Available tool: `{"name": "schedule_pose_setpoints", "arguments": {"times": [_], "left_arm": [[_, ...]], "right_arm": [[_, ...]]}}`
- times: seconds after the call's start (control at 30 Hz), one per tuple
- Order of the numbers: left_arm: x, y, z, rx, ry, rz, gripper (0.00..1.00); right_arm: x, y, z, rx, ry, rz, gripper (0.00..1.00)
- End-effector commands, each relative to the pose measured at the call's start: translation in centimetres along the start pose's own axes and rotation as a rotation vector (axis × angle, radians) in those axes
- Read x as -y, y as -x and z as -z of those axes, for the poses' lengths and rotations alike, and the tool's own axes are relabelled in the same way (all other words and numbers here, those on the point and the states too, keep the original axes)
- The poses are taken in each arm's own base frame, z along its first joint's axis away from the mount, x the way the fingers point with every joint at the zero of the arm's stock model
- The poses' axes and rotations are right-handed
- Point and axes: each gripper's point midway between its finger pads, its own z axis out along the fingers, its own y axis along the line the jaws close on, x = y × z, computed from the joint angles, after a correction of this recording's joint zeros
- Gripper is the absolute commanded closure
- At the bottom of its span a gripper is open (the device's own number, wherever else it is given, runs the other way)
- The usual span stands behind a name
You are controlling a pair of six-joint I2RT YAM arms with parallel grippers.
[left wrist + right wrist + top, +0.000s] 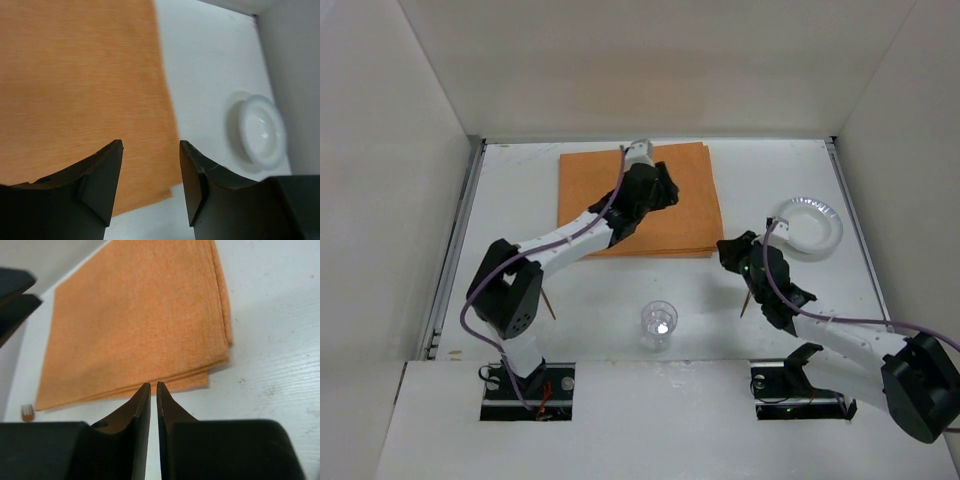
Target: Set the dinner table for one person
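right wrist, fork [27, 412] handle behind left claw

One worktop [520, 200], one placemat [670, 200], one plate [810, 226], one glass [659, 322]. Two wooden utensils: left utensil [550, 304], right utensil [746, 306]. Two arms: left arm [570, 240], right arm [840, 335].

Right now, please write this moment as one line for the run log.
left fingers open, empty, over placemat | right fingers shut, empty, near placemat corner | plate and glass on dinner table, off placemat
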Motion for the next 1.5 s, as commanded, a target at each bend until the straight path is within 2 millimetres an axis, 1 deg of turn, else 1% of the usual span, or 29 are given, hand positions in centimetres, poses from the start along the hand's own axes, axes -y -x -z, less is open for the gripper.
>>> {"name": "schedule_pose_setpoints", "arguments": {"times": [0.0,0.07,0.1,0.17,0.23,0.3,0.37,0.43,0.53,0.6,0.67,0.8,0.87,1.0,1.07,1.1,1.13,1.2,1.27,1.37,1.47], "left_arm": [[-9.0,-0.2,1.6,0.048,0.246,0.012,0.54],[-13.5,-1.1,3.5,0.067,0.374,-0.006,0.54],[-15.3,-1.4,4.6,0.077,0.431,-0.014,0.53],[-18.3,-2.0,6.3,0.085,0.522,-0.020,0.53],[-20.7,-2.7,7.8,0.082,0.588,-0.011,0.52],[-22.7,-3.3,8.9,0.073,0.640,0.010,0.51],[-24.4,-3.8,9.8,0.066,0.681,0.033,0.50],[-25.6,-4.4,10.5,0.057,0.707,0.053,0.50],[-27.1,-5.0,11.5,0.060,0.738,0.083,0.49],[-28.0,-5.5,12.1,0.052,0.755,0.110,0.49],[-28.9,-6.0,12.9,0.053,0.770,0.134,0.49],[-30.5,-6.6,13.9,0.067,0.799,0.179,0.49],[-30.8,-6.6,13.7,0.065,0.793,0.196,0.49],[-30.8,-6.3,12.8,0.079,0.776,0.216,0.49],[-30.8,-6.1,12.4,0.085,0.771,0.225,0.49],[-30.8,-6.0,12.3,0.093,0.772,0.226,0.50],[-30.8,-5.9,12.2,0.097,0.769,0.228,0.51],[-30.9,-6.1,11.9,0.103,0.766,0.236,0.55],[-31.4,-6.4,11.8,0.105,0.777,0.242,0.60],[-31.9,-6.9,12.0,0.120,0.781,0.256,0.73],[-31.9,-7.1,12.1,0.132,0.767,0.265,0.83]], "right_arm": [[0.0,0.2,-1.0,0.001,-0.025,0.005,0.85],[0.6,-0.4,-1.6,-0.023,-0.057,0.019,0.83],[1.3,-0.6,-2.0,-0.034,-0.088,0.021,0.77],[2.7,-1.1,-2.9,-0.060,-0.147,0.026,0.60],[3.9,-1.8,-3.7,-0.094,-0.198,0.003,0.48],[4.3,-2.3,-4.4,-0.128,-0.223,-0.027,0.41],[4.4,-2.8,-5.2,-0.161,-0.237,-0.054,0.38],[4.4,-3.2,-6.1,-0.187,-0.254,-0.075,0.38],[4.6,-3.7,-7.5,-0.218,-0.272,-0.111,0.40],[5.0,-4.2,-8.1,-0.239,-0.287,-0.137,0.43],[5.6,-4.5,-8.2,-0.244,-0.305,-0.147,0.46],[6.5,-4.8,-7.8,-0.238,-0.332,-0.144,0.46],[6.4,-4.8,-8.0,-0.239,-0.333,-0.142,0.45],[6.4,-5.5,-8.7,-0.266,-0.340,-0.159,0.45],[6.6,-5.8,-9.0,-0.270,-0.345,-0.166,0.47],[6.6,-5.8,-9.1,-0.271,-0.346,-0.168,0.49],[6.7,-5.9,-9.2,-0.272,-0.347,-0.169,0.54],[6.4,-5.8,-9.4,-0.271,-0.342,-0.173,0.66],[6.2,-5.5,-9.4,-0.267,-0.337,-0.178,0.74],[5.9,-5.1,-8.8,-0.265,-0.324,-0.181,0.80],[5.9,-4.6,-8.0,-0.256,-0.313,-0.177,0.82]]}}
